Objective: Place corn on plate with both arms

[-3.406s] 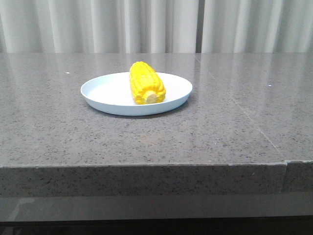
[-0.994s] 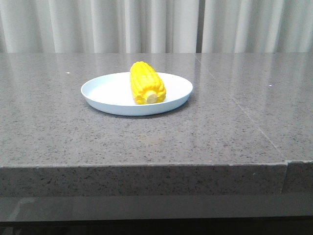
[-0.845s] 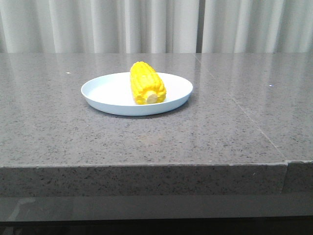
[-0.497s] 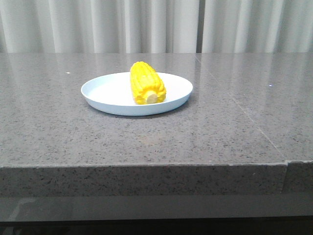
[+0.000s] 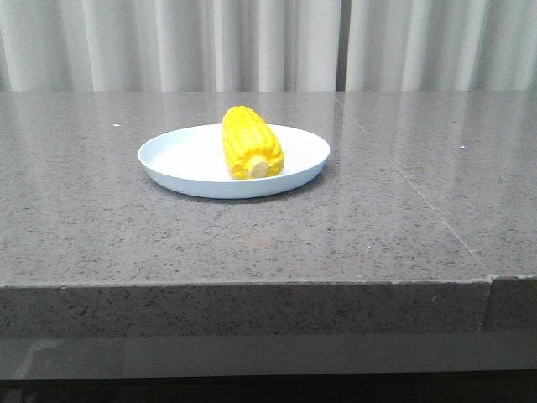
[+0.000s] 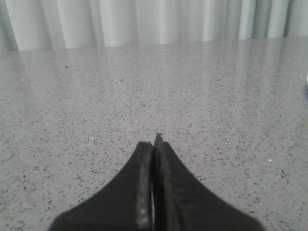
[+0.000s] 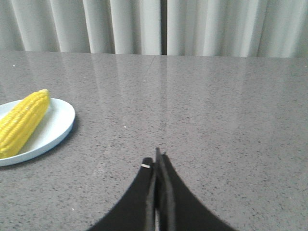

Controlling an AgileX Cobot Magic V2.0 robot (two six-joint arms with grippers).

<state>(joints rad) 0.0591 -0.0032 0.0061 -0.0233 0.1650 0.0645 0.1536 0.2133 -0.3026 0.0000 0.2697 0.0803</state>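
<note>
The yellow corn [image 5: 251, 141] lies on the pale blue-white plate [image 5: 180, 159] in the middle of the table, its cream stub end toward the camera. Both show in the right wrist view too, the corn [image 7: 21, 123] on the plate [image 7: 55, 127]. My right gripper [image 7: 156, 156] is shut and empty, high over the bare table well to the right of the plate. My left gripper [image 6: 153, 144] is shut and empty over bare table; neither corn nor plate shows in its view. Neither gripper shows in the front view.
The grey speckled stone table [image 5: 352, 227] has a front edge [image 5: 252, 290] and a seam near the right front corner [image 5: 489, 290]. Pale curtains [image 5: 268, 42] hang behind it.
</note>
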